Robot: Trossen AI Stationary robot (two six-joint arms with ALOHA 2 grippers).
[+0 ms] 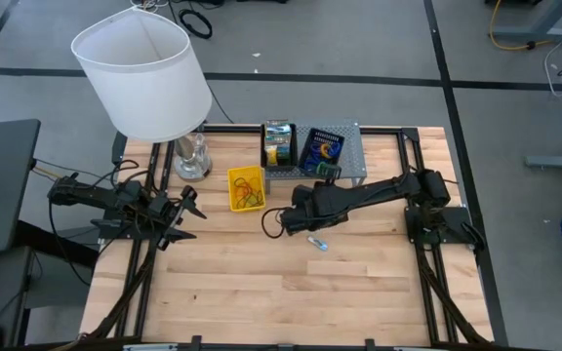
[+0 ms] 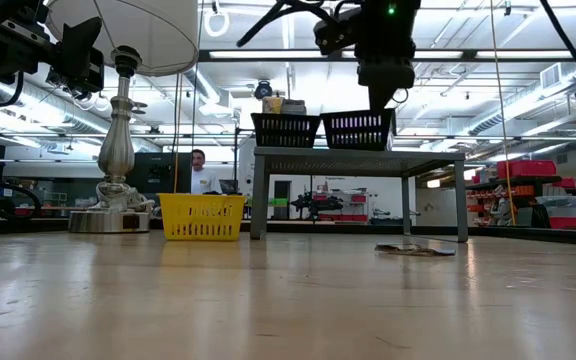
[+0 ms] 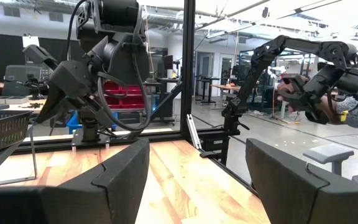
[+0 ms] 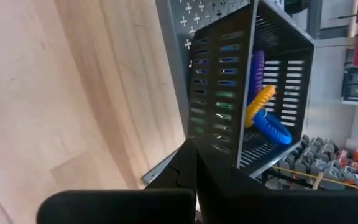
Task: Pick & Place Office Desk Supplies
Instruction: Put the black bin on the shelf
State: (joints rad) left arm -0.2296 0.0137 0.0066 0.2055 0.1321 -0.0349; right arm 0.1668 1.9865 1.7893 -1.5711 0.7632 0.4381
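A yellow basket [image 1: 245,188] [image 2: 201,216] holding rubber band loops stands on the table. Behind it, a grey perforated stand [image 1: 344,161] carries two black baskets. One [image 1: 279,143] holds yellow-green crayon boxes. The other [image 1: 322,151] [image 4: 263,106] holds purple, orange and blue coils. A small bluish item [image 1: 317,243] [image 2: 415,250] lies flat on the wood. My right gripper [image 1: 310,216] [image 4: 194,180] is shut, raised above the table just near of the stand. My left gripper [image 1: 188,210] [image 3: 197,180] is open and hovers left of the yellow basket.
A tall lamp with a white shade [image 1: 144,78] stands at the table's far left, its silver base [image 2: 115,205] beside the yellow basket. Black frame rails [image 1: 413,156] run along the table's sides. Bare wood [image 1: 281,292] fills the near half. A person [image 2: 200,170] shows in the room behind.
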